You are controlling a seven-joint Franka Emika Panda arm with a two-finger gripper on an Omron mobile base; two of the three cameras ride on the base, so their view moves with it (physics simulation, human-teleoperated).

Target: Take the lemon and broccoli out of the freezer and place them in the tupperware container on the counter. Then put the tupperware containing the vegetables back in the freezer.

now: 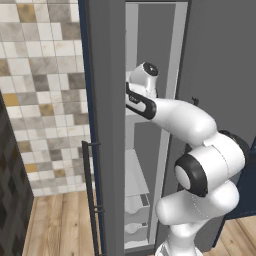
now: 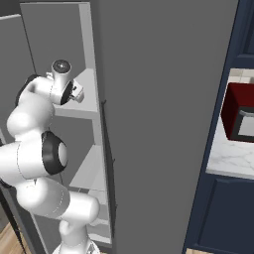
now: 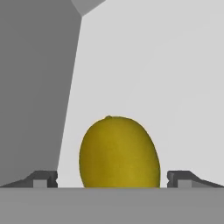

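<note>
A yellow lemon (image 3: pixel 119 151) lies on the white shelf of the freezer (image 1: pixel 107 125), close in front of the hand camera. My gripper (image 3: pixel 113 179) is open, one fingertip (image 3: pixel 43 178) on each side of the lemon and neither touching it. In the left base view the arm reaches through the open freezer door, with the hand (image 1: pixel 144 75) at upper-shelf height. From the right base view the hand (image 2: pixel 63 79) sits over that shelf (image 2: pixel 84 94). The broccoli and the tupperware container are out of view.
The freezer door with its long dark handle (image 1: pixel 92 200) stands open at my left. White drawers (image 1: pixel 136 215) sit low inside. A red microwave (image 2: pixel 240 114) stands on the marbled counter (image 2: pixel 230 158) over navy cabinets at the right.
</note>
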